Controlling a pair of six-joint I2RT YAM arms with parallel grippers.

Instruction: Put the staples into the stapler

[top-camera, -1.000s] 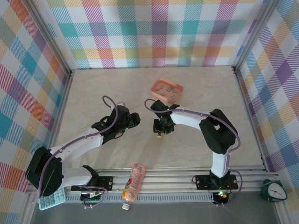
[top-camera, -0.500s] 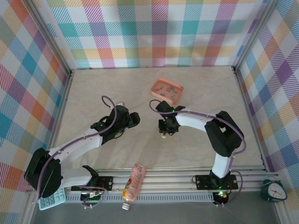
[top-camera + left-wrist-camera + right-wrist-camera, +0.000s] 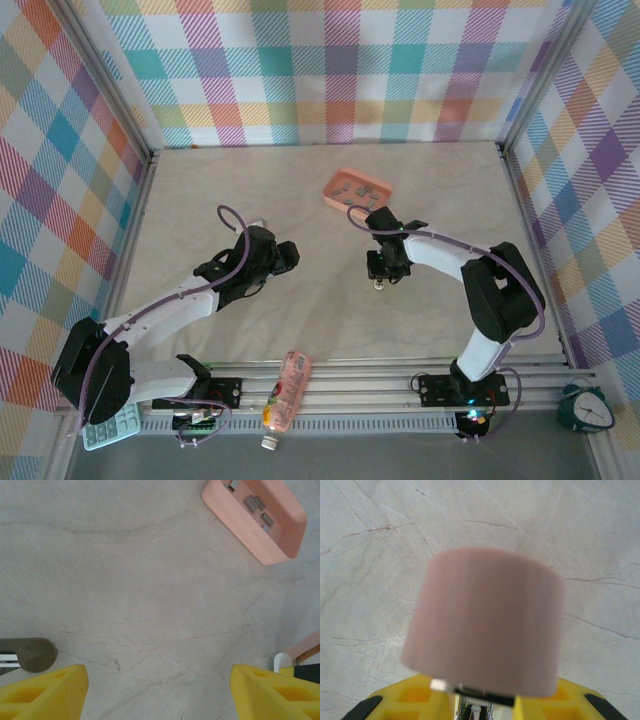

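A pink stapler is seen end-on in the right wrist view, blurred and close, with my right gripper shut on it between its yellow fingers. In the top view that gripper hangs over the middle of the table, just below the salmon-pink tray. Several grey staples lie in the tray. My left gripper is to the left of the right one, open. In the left wrist view its fingers stand wide apart over bare table, with the tray and the staples at upper right.
A pink drink bottle lies on the near rail between the arm bases. A calculator and a green clock sit outside the near corners. Checked walls close in the marble table on three sides.
My right arm has carried the stapler to the right, from the table's middle to below the tray's right end. The left arm has not moved.
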